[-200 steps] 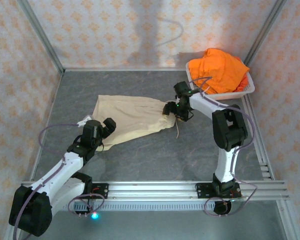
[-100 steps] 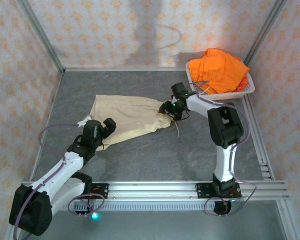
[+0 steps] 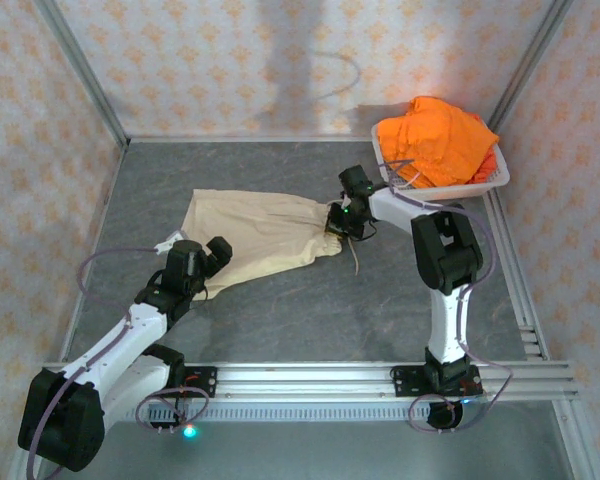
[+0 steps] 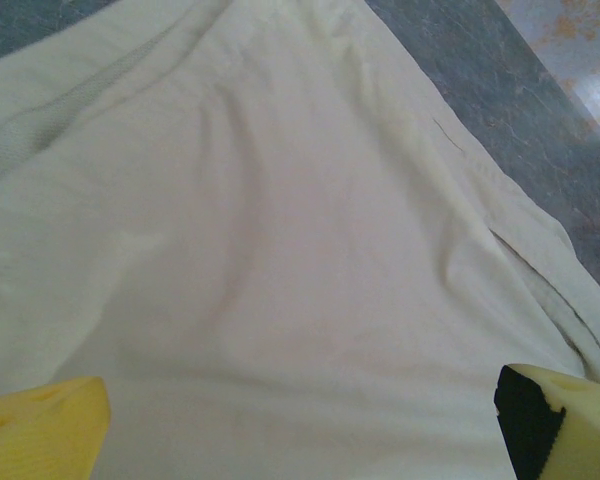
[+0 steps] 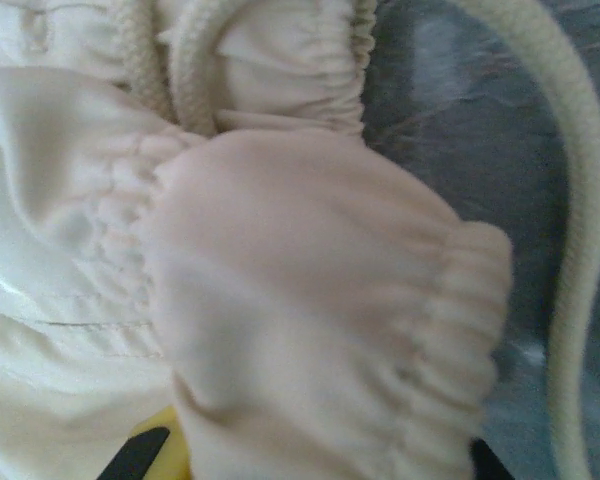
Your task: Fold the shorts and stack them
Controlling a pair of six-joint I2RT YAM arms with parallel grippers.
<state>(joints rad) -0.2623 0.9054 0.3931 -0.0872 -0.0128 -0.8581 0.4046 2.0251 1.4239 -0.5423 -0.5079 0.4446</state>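
1. The right gripper (image 3: 341, 221) is pressed together on the gathered waistband (image 5: 310, 300) of the beige shorts (image 3: 260, 235). In the right wrist view the elastic edge is seen bunched between the fingers.
2. A drawstring (image 5: 580, 250) is left trailing loose on the table (image 3: 300, 310) just beside that pinch.
3. The left gripper (image 4: 300, 440) is held spread wide over the opposite, leg end of the same shorts, and nothing is gripped by it.
4. The beige shorts are laid out flat near the middle of the table. The orange shorts (image 3: 440, 135) are piled in the white basket (image 3: 450, 190) at the far right corner.
5. The first fold of the beige pair is judged to be in preparation, with one end secured.
6. Next, the shorts are to be dragged to the right by the right gripper alone, while the left gripper stays open and still.
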